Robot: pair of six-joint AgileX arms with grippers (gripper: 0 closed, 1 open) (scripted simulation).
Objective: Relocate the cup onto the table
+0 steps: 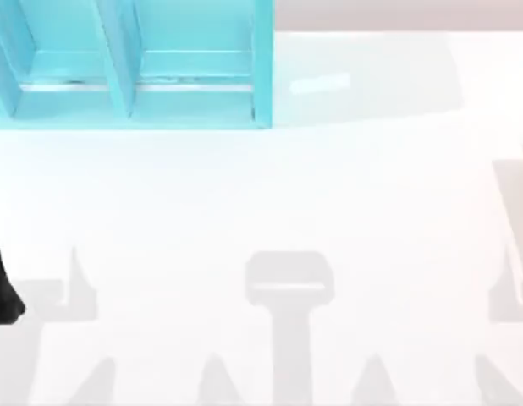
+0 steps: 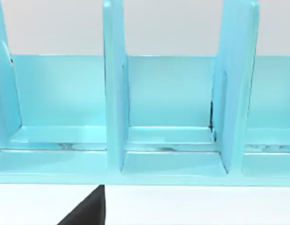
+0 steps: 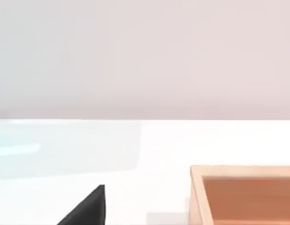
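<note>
Table: flat, plain white, glossy, with soft grey shadows across the near half. Turquoise shelf unit at far left: smooth painted panels, upright dividers, open rectangular compartments. Left arm: matte black, at the table's left edge. Black wedge of left gripper over the white surface, facing the shelf front. Black wedge of right gripper near a tan wood-look box with straight walls. Grip state on both: cannot tell. Cup position: cannot tell.
</note>
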